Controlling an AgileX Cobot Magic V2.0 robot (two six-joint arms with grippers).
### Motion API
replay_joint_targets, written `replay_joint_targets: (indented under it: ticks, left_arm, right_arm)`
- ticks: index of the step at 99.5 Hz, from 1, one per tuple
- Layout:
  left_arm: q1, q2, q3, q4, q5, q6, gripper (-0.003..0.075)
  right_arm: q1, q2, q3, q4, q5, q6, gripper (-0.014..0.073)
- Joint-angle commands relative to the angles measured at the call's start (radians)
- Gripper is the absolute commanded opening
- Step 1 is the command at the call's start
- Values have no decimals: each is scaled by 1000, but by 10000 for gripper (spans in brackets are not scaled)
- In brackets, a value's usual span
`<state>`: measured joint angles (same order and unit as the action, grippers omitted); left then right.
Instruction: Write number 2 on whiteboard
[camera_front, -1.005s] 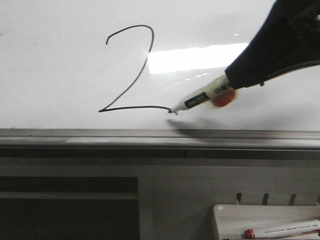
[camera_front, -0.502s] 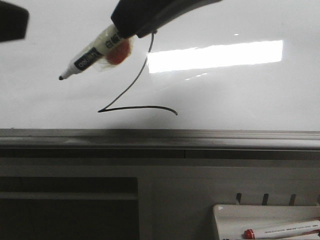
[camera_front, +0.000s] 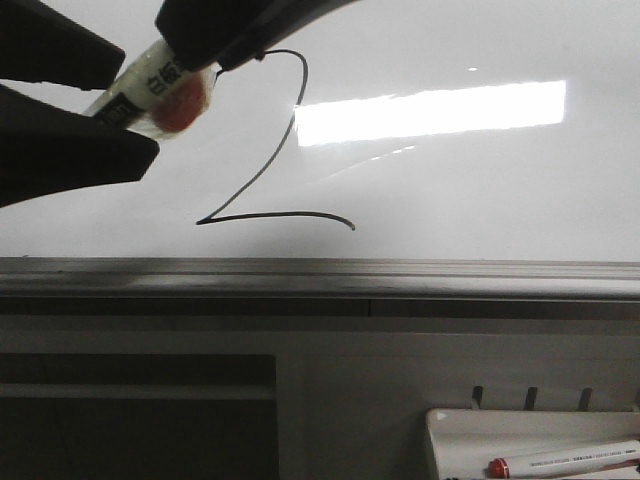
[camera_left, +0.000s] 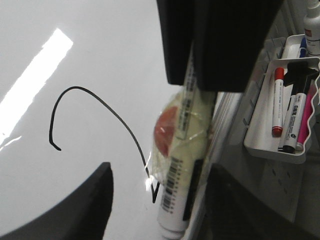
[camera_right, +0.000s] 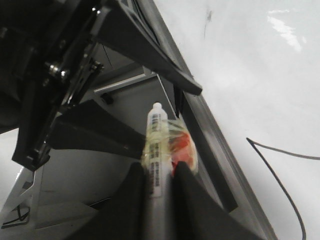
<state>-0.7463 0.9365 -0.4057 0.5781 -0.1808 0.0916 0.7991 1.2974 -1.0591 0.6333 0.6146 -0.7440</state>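
The number 2 (camera_front: 262, 178) stands drawn in thin black line on the whiteboard (camera_front: 450, 190); part of it shows in the left wrist view (camera_left: 100, 102). My right gripper (camera_front: 195, 50) is shut on a white marker (camera_front: 150, 88) with a red blob taped to it, held off the board at the upper left. In the right wrist view the fingers (camera_right: 186, 195) clamp the marker (camera_right: 156, 142). My left gripper (camera_front: 138, 102) is open, its two dark jaws on either side of the marker's front end (camera_left: 175, 200), not touching it. The tip is hidden in the front view.
A grey metal rail (camera_front: 400, 272) runs along the board's lower edge. A small white tray (camera_front: 450, 440) with hooks holds a red-capped marker (camera_front: 560, 461) at the lower right; the left wrist view shows the tray (camera_left: 260, 125) with several markers.
My right gripper lifted the marker off the end of the 2's base stroke and carried it up and left. My left gripper came in from the left, open around the marker's front end.
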Motion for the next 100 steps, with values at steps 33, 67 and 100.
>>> replay_joint_targets:
  ticks: [33, 67, 100]
  left_arm:
    - [-10, -5, -33, -8, -12, -2, -20]
    - [8, -5, -33, -243, -23, -22, -20]
    - [184, 70, -33, -961, -84, -24, -20]
  right_arm:
    - [0, -21, -35, 23, -42, -2, -50]
    - [-40, -32, -35, -15, -177, -2, 601]
    - [-198, -156, -35, -13, -185, 24, 513]
